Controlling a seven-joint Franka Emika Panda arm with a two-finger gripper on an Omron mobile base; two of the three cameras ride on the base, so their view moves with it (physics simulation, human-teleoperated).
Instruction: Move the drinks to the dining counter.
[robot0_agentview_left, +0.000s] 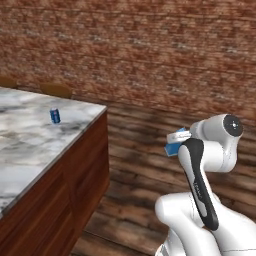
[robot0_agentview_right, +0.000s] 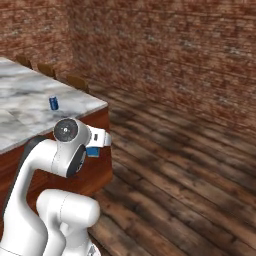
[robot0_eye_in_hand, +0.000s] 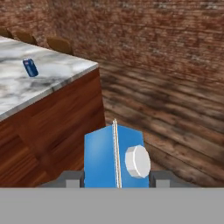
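Can (robot0_agentview_left: 55, 116) stands upright on the marble counter (robot0_agentview_left: 30, 145) at left, near its far corner. To the right, off the counter over wood floor (robot0_agentview_right: 190, 165), gripper (robot0_eye_in_hand: 116, 180) is clamped on the blue carton (robot0_eye_in_hand: 113, 156), held in air.

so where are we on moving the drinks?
Done, by the look of it: the blue-and-white can stands on the marble counter. In hand: the gripper is shut on the blue carton, carried above the wood floor beside the counter's corner. Left: setting the carton down. Other drinks aren't in these views, so their state is unknown.
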